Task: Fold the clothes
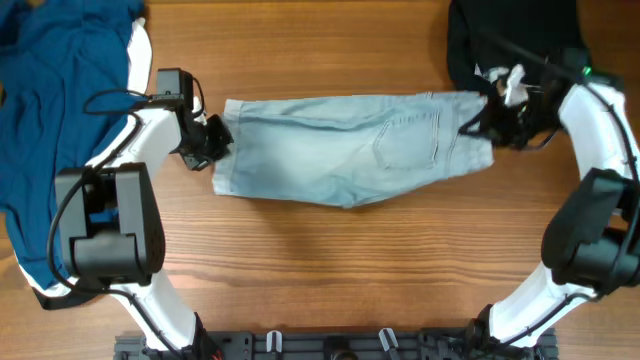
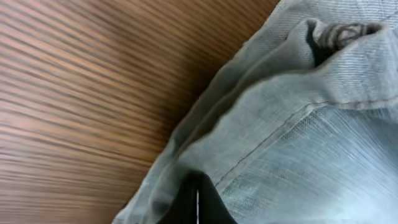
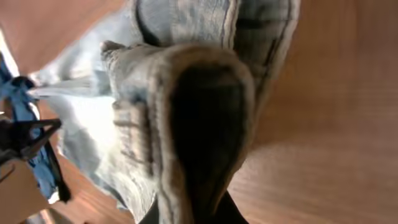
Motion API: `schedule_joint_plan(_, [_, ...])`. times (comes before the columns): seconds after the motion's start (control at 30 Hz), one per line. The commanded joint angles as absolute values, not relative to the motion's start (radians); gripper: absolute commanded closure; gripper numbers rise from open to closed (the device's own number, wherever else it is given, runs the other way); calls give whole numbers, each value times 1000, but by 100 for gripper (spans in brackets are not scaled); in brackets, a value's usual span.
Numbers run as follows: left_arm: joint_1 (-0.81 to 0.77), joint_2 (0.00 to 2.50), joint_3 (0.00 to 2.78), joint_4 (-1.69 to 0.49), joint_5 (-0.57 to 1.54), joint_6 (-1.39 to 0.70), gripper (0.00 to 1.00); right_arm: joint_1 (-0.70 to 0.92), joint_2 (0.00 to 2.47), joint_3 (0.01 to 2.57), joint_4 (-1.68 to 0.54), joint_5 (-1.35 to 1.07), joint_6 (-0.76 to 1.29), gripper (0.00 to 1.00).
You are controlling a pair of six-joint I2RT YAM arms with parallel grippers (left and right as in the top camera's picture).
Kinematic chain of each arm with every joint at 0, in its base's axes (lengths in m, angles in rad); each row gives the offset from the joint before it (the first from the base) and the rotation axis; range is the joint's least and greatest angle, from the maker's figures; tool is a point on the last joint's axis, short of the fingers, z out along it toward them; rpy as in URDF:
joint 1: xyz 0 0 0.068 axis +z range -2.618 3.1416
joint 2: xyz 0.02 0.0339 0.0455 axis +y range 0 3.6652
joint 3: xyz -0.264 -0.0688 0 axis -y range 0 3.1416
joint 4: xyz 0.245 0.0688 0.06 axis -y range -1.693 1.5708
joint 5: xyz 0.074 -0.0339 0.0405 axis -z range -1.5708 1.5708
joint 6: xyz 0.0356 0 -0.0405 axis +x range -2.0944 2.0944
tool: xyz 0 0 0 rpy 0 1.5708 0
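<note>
Denim shorts point(image 1: 340, 150): pale blue, lying crosswise on the counter point(image 1: 330, 280), in the middle and a little toward the far side. They look halved lengthwise, one leg on the other, giving a long band. A stitched back pocket point(image 1: 410, 140) faces up toward the right end. The near edge bulges and the outline is not square.

Left end: the left tool point(image 1: 212, 143) sits at the hem edge. In the left wrist view the denim point(image 2: 311, 143) is bunched over a dark finger point(image 2: 198, 208), so the tool is judged pinched narrow on the cloth.

Right end: the right tool point(image 1: 490, 125) is at the waist. The right wrist view shows the waistband point(image 3: 186, 81) draped over a dark finger point(image 3: 208, 124), so it is judged clamped on the fabric there.

Progress, as a judgement: first lengthwise fold done. What remains is the cross fold, bringing one end over the other, then smoothing. About halfway.

Surroundings: a dark blue garment point(image 1: 50, 120) is heaped at the far left, partly under the left arm. A black garment point(image 1: 500, 30) lies at the far right corner. The blue one does not look folded, so more work may follow.
</note>
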State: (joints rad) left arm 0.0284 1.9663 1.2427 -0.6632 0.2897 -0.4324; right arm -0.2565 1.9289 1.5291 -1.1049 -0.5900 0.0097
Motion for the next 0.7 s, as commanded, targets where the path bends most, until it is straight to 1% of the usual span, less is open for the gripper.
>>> schedule_joint_plan(0.0, [7,1993,1229,-662,355,-480,96,-213,1920,1701,-1205,-593,-90,96])
schedule_joint_plan(0.07, [-22,1993,1229,-646,355,-480,96,-126,1918,1742,-1221,-593,-71,96])
schedule_joint_plan(0.17, [-60,1993,1229,-624,353,-493,96,44,1925,1741,-1170,-557,23,96])
schedule_joint_plan(0.27, [-83,1993,1229,-607,339,-511,96,262,1925,1741,-1027,-503,168,96])
schedule_joint_plan(0.4, [-83,1993,1229,-601,339,-511,96,446,1927,1741,-886,-376,319,96])
schedule_joint_plan(0.47, [-83,1993,1229,-596,339,-511,96,505,1933,1740,-849,-296,376,96])
schedule_joint_plan(0.53, [-83,1993,1229,-594,340,-510,96,542,1953,1740,-795,-285,405,96])
schedule_joint_plan(0.67, [-82,1993,1229,-593,335,-510,96,547,1988,1740,-776,-281,448,96])
